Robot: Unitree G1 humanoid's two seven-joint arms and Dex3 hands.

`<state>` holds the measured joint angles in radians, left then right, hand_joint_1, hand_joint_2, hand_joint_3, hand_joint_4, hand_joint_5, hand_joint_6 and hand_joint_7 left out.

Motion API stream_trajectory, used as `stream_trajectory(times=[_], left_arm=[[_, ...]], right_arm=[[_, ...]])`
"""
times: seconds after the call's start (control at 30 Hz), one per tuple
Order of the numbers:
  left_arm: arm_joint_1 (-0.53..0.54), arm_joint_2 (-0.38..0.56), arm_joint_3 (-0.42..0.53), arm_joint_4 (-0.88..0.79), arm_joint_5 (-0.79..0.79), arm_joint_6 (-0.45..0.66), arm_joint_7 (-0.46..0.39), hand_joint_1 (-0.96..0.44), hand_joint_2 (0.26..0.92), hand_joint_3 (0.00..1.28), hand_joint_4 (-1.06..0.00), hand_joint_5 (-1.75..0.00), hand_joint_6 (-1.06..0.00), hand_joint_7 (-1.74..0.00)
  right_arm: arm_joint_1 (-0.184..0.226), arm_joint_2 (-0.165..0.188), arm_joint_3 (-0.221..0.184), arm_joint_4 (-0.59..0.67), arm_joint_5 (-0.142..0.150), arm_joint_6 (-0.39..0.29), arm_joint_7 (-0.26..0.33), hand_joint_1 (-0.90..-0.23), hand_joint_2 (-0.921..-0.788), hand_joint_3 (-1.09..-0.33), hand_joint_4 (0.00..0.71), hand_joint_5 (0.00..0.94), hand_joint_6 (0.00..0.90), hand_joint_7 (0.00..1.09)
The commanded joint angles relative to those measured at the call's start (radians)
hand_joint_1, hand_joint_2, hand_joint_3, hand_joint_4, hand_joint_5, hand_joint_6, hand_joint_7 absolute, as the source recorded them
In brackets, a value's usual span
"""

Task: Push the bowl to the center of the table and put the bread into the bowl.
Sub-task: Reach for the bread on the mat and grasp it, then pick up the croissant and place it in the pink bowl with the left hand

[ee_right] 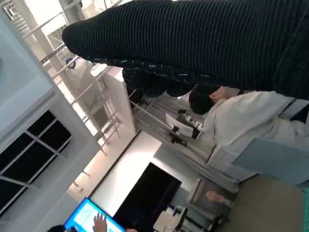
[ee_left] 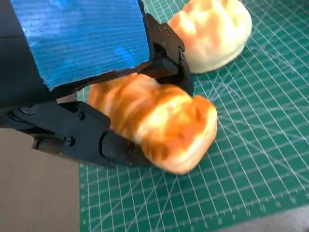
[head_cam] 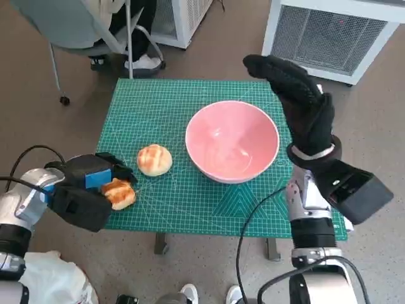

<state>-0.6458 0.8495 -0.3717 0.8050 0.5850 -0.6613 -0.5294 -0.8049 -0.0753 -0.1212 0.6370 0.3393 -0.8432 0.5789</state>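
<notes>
Now the left hand [head_cam: 85,190] grips a browned bread piece [head_cam: 119,193] at the tabletop's [head_cam: 190,209] near corner; the pink bowl [head_cam: 232,140] lies right of the round bun [head_cam: 154,159], nearer the raised, empty, spread right hand [head_cam: 297,101].

Glossy smooth bowl [head_cam: 232,140]; matt gridded mat [head_cam: 158,107]; knitted right hand [head_cam: 297,101].

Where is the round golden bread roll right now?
In the head view, the round golden bread roll lies on the green cutting mat, left of the pink bowl and just beyond the elongated bread in the left hand.
</notes>
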Motion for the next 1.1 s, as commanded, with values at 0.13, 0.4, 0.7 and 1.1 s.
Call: stream_trajectory(times=[0.13, 0.4, 0.7, 1.1], left_arm=[[0.013, 0.017, -0.005, 0.026, -0.005, -0.034, 0.001, 0.0, 0.92, 0.05, -0.61, -1.34, -0.77, -0.92], [0.003, 0.031, 0.016, 0.01, -0.035, -0.06, -0.009, 0.0, 0.918, 0.03, -0.61, -1.33, -0.84, -0.86], [-0.009, 0.058, 0.137, -0.186, -0.262, 0.004, -0.17, 0.0, 0.917, 0.02, -0.62, -1.28, -0.83, -0.91], [-0.144, -0.077, 0.246, -0.367, -0.447, 0.088, -0.161, 0.0, 0.92, 0.03, -0.64, -1.14, -0.77, -1.09]], right_arm=[[0.023, 0.001, -0.002, 0.014, -0.003, 0.0, 0.004, -0.627, -0.921, -0.772, 0.303, 0.048, -0.001, 0.79], [0.023, 0.004, 0.0, 0.021, -0.004, -0.005, 0.004, -0.627, -0.921, -0.774, 0.299, 0.049, -0.001, 0.78], [0.02, -0.003, -0.008, 0.04, 0.01, -0.009, 0.019, -0.628, -0.921, -0.771, 0.297, 0.053, -0.001, 0.78], [0.008, -0.004, -0.015, 0.057, 0.017, -0.005, 0.029, -0.627, -0.921, -0.768, 0.295, 0.057, -0.001, 0.77]])
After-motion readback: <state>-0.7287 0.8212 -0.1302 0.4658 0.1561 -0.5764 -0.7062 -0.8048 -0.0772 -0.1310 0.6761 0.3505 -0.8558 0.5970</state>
